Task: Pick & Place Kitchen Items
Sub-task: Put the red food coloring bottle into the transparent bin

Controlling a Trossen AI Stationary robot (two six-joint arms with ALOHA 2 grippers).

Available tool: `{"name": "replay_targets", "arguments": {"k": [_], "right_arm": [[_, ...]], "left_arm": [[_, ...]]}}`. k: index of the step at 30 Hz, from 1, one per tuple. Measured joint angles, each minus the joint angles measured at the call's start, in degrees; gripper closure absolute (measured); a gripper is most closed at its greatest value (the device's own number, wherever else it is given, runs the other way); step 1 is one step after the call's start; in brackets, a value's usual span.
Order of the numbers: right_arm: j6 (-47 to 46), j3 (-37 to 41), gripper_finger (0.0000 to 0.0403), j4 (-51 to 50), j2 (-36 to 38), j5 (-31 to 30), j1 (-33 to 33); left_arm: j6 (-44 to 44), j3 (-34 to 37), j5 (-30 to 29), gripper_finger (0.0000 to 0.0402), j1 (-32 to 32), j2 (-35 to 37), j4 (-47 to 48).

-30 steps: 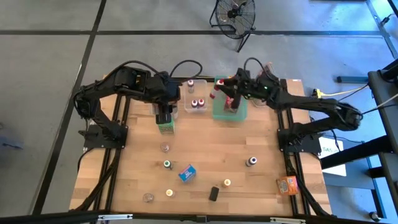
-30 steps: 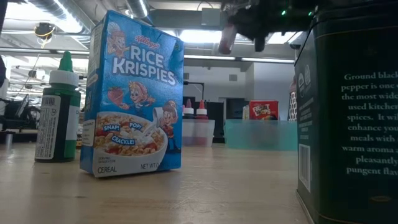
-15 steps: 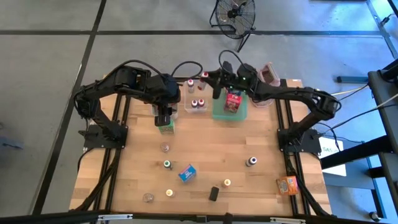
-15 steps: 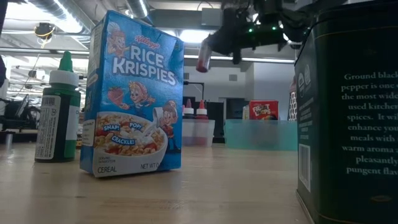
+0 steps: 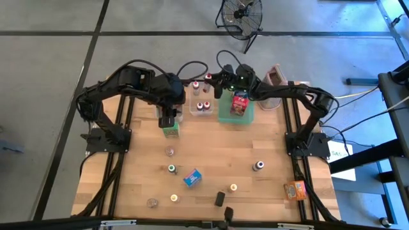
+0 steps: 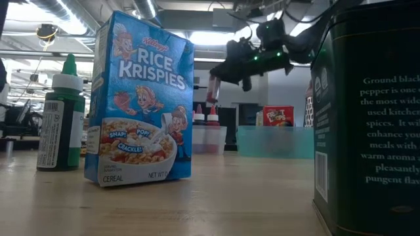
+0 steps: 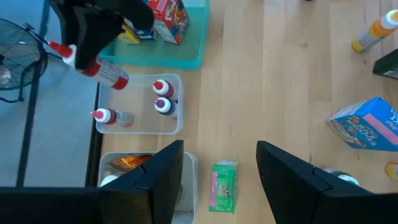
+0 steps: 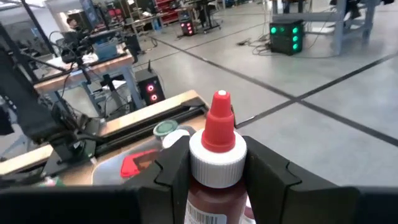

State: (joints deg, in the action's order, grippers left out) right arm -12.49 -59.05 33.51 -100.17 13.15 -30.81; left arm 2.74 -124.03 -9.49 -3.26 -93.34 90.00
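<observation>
Now the right gripper (image 5: 217,88), clamped on a red-capped bottle (image 8: 214,163), hovers upper centre over the clear bin (image 5: 203,110); next, lower and release. Left gripper (image 7: 217,163) waits, fingers apart.

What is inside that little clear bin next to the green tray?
The clear bin holds three small bottles, two red-capped and one purple-capped, all upright. Its floor beneath them is bare. The right gripper carries a fourth above.
</observation>
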Motion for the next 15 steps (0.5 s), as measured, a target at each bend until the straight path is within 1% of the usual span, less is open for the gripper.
{"name": "replay_targets", "arguments": {"k": [3, 8, 11, 15], "right_arm": [[1.69, 0.01, 0.0279, 1.60, -1.57, 0.74, 0.04], [4.42, 0.02, 0.0279, 1.30, -3.48, 0.53, -0.07], [4.47, 0.02, 0.0279, 2.79, -4.33, 0.53, -0.05], [4.39, 0.02, 0.0279, 7.24, -6.28, -1.12, 0.19]], "left_arm": [[0.01, 0.00, 2.12, 0.0203, -1.50, 0.00, 0.00], [0.19, 0.00, 5.89, 0.0203, -3.49, 0.00, 0.02], [1.02, 0.00, 8.23, 0.0203, -4.61, 0.00, 0.00], [1.08, 0.00, 9.25, 0.0203, -5.76, 0.00, -0.40]]}}
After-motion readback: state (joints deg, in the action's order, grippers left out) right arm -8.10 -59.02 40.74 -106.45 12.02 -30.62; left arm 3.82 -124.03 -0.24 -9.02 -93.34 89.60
